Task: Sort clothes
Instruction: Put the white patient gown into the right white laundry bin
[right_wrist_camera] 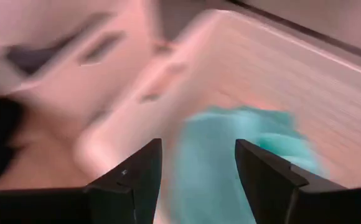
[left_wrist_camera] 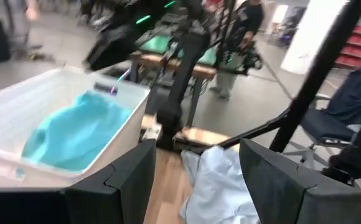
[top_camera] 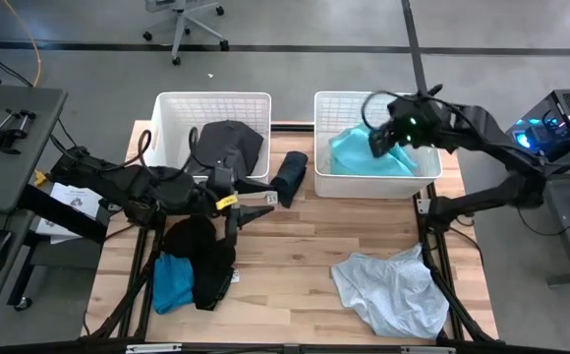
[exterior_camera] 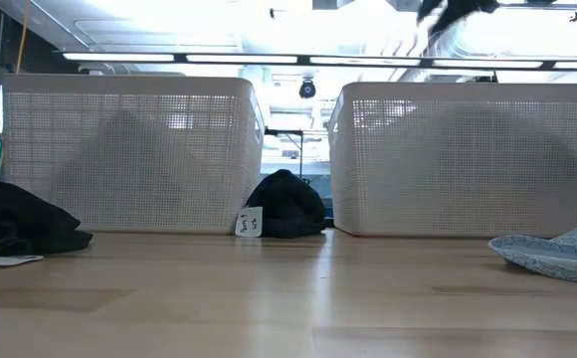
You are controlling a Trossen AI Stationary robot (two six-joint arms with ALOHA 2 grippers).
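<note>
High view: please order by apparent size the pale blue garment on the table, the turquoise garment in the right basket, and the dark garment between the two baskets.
1. Pale blue garment, largest.
2. Turquoise garment, partly hidden by the right gripper, so its rank is less sure.
3. Dark garment between the baskets, smallest.

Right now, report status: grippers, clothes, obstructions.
Right gripper open over right basket, turquoise garment inside. Left gripper open, empty, mid-table. Pale blue garment unsorted. Nothing blocking.

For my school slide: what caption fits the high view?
Right end effector open above turquoise garment in right basket.
</note>
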